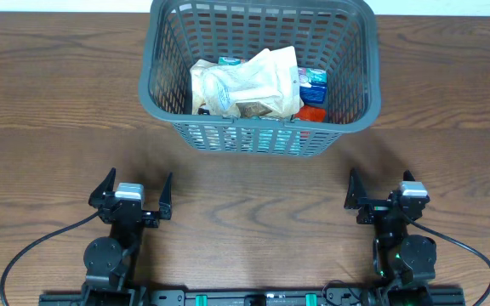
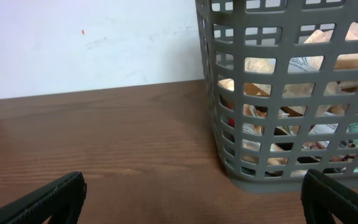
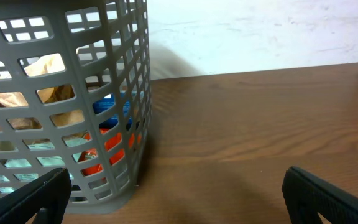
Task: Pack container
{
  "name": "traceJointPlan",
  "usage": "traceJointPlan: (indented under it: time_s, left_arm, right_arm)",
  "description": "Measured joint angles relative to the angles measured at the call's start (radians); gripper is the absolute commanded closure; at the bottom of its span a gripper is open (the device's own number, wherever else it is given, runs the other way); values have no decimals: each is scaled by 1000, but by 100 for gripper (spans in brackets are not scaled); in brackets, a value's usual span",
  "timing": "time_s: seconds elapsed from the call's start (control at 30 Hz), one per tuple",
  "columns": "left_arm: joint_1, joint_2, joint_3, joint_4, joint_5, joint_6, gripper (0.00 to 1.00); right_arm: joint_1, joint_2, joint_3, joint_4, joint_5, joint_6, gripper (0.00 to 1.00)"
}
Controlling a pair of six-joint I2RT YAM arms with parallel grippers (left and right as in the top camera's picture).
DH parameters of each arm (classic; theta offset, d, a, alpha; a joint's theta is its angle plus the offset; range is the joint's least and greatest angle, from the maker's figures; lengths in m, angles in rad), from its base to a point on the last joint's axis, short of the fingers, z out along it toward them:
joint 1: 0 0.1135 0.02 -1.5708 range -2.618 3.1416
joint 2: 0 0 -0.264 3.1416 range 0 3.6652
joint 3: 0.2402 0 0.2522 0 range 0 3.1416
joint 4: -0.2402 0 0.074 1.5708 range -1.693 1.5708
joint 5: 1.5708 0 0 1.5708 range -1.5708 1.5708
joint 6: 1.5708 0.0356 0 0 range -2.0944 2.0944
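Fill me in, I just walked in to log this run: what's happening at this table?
Neither arm is handling anything. The left gripper and right gripper sit open and empty at the brown wooden table's near edge. Across from them, the large dark grey slotted plastic basket holds a crumpled cream packet over a blue packet and a red packet.

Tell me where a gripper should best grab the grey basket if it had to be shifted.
Probably the container by its thick rolled rim on the near side, pinched from above. It stands upright with that rim exposed, and the snack packets lie mostly below it, so a finger could fit inside.
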Motion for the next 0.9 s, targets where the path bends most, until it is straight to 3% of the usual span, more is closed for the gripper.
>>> traceJointPlan:
  time_s: [0.9]
  left_arm:
    - [0, 0, 0, 0, 0, -48, 1]
  right_arm:
    - [0, 0, 0, 0, 0, 0, 1]
